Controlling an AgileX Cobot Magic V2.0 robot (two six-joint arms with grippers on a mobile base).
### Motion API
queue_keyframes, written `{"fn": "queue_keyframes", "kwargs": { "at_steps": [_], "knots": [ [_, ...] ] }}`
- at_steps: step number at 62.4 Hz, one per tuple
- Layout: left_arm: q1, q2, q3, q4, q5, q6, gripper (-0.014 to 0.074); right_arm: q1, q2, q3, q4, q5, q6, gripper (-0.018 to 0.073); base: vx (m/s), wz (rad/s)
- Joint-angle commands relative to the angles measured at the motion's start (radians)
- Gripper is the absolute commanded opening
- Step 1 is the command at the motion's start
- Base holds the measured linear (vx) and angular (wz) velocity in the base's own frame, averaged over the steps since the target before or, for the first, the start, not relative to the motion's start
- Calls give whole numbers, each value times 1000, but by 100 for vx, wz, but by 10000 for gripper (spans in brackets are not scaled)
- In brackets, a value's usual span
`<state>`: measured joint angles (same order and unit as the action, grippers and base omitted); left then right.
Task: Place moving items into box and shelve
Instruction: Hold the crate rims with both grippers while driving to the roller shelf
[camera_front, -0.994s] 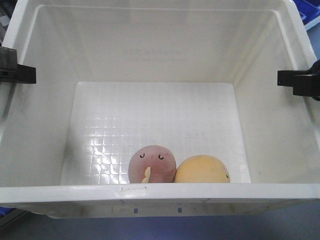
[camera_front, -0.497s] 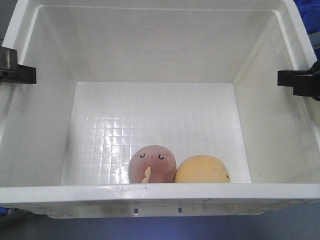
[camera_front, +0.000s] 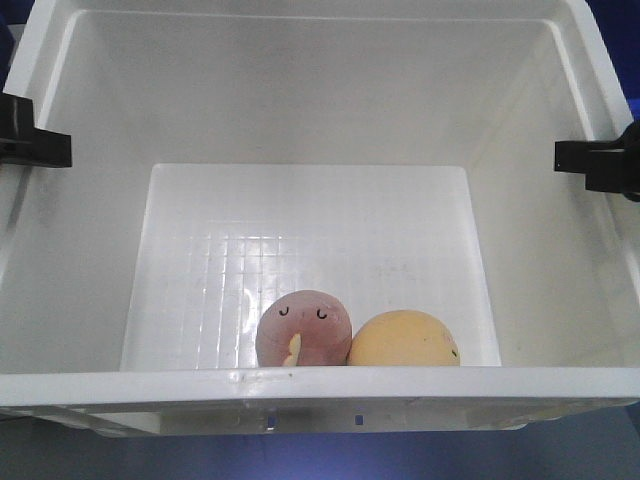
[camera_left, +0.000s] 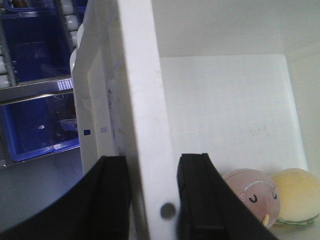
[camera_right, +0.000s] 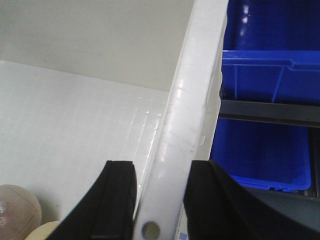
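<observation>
There's the left gripper (camera_left: 152, 197), clamped on the left wall of the box (camera_left: 135, 75). Its black jaws are closed in on the white rim, one inside and one outside, both pressed to the plastic. The right gripper (camera_right: 160, 202) mirrors it on the opposite wall, jaws pinching that rim the same way. In the front view the box sits square between them and fills nearly the whole frame. Down on its gridded floor, tucked against the near wall, is the pink ball (camera_front: 305, 328) (closed eyes up top, small yellow nub low on its front). The yellow-orange ball (camera_front: 405, 340) touches it on the right gripper's side. Out past the right wall are the blue bins (camera_right: 262, 150) on a grey rack (camera_right: 270, 112), and there's more blue beyond the left wall too.
</observation>
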<state>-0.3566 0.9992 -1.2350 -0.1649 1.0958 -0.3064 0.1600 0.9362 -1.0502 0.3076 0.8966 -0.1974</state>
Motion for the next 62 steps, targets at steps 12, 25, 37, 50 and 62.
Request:
{"fn": "queue_keyframes", "kwargs": {
  "at_steps": [12, 25, 37, 50, 62],
  "knots": [
    [-3, -22, -52, -27, -144, 11, -3, -1, -21, -45, 34, -115, -28, -6, 9, 34],
    [-3, -22, -52, -27, -144, 11, -3, -1, -21, -45, 34, -115, -28, -6, 7, 28],
    [-3, -22, -52, -27, -144, 11, -3, -1, -21, -45, 34, -115, -28, -6, 6, 21],
    [-3, -22, -52, -27, -144, 11, -3, -1, -21, -45, 34, -115, -28, -6, 7, 13],
    [-3, -22, -52, -27, -144, 11, -3, -1, -21, -45, 34, -115, -28, -6, 7, 8]
  ]
}}
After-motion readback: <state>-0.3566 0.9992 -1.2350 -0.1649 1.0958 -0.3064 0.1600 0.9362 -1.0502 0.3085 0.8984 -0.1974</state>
